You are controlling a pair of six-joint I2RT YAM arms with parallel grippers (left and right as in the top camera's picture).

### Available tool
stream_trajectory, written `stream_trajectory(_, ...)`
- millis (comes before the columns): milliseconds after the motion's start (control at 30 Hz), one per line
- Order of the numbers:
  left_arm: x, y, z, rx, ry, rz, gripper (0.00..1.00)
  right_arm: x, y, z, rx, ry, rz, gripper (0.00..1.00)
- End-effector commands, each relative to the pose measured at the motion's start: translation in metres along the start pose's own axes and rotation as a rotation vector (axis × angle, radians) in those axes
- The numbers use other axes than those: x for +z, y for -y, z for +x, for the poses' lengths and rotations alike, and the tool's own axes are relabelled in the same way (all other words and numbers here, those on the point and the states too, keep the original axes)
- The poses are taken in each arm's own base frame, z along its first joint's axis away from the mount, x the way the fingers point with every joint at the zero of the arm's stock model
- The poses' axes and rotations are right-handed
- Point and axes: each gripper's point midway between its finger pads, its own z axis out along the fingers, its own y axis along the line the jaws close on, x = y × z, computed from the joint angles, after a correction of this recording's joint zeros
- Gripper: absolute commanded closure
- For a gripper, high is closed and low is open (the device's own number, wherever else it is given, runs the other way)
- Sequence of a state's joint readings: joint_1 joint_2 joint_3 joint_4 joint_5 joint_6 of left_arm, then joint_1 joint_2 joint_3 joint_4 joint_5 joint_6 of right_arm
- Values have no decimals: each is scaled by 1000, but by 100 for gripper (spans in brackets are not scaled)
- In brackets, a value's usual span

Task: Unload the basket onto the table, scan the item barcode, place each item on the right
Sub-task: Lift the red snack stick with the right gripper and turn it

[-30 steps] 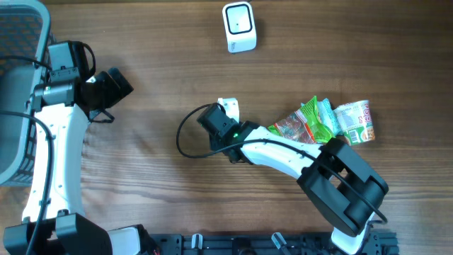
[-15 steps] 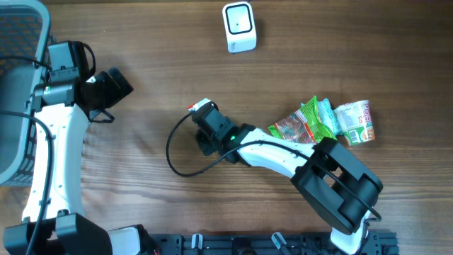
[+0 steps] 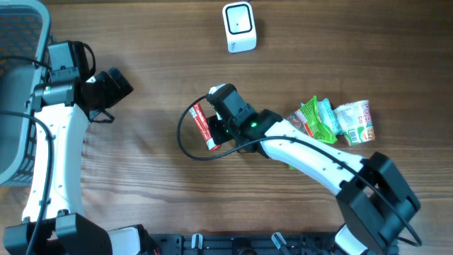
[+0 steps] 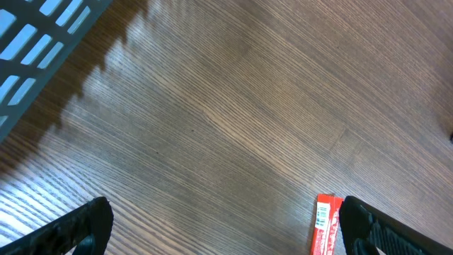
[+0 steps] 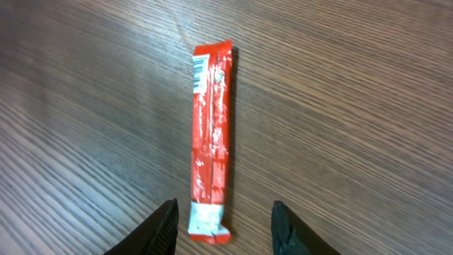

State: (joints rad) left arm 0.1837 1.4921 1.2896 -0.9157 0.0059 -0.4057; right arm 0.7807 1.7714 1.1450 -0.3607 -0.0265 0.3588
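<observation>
Red bar [image 3: 204,126] newly flat on wood-grain tabletop [image 3: 141,184]

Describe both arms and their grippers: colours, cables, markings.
The left arm and right arm have white shells with black joints. The left gripper and right gripper are black, with blunt black fingers. A black cable loops beside the right gripper. A green light glows on the right arm.

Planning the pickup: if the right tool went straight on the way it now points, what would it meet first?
Probably the red bar, lying flat on the wooden table with its near end between the open fingers of the right tool. Depth is unclear, so the fingers might touch the table first.
</observation>
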Motion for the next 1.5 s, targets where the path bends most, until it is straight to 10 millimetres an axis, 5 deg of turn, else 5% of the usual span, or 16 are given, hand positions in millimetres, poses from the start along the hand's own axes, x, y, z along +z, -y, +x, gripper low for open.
stream_trajectory(0, -3, 1, -3, 5, 12, 8, 0, 33, 7, 31, 35, -92, 12, 64)
stream_trajectory(100, -3, 1, -3, 5, 12, 8, 0, 44, 4, 39, 35, -119, -12, 76)
stream_trajectory(233, -3, 1, -3, 5, 12, 8, 0, 55, 3, 53, 40, -170, -31, 69)
stream_trajectory(733, -3, 1, -3, 5, 12, 8, 0, 61, -3, 63, 46, -207, -65, 69)
stream_trajectory(1000, -3, 1, -3, 5, 12, 8, 0, 66, -15, 77, 60, -273, -150, 96)
stream_trajectory(1367, -3, 1, -3, 5, 12, 8, 0, 50, -17, 66, 80, -246, -150, 95)
stream_trajectory(1467, -3, 1, -3, 5, 12, 8, 0, 50, -19, 66, 73, -243, -146, 80)
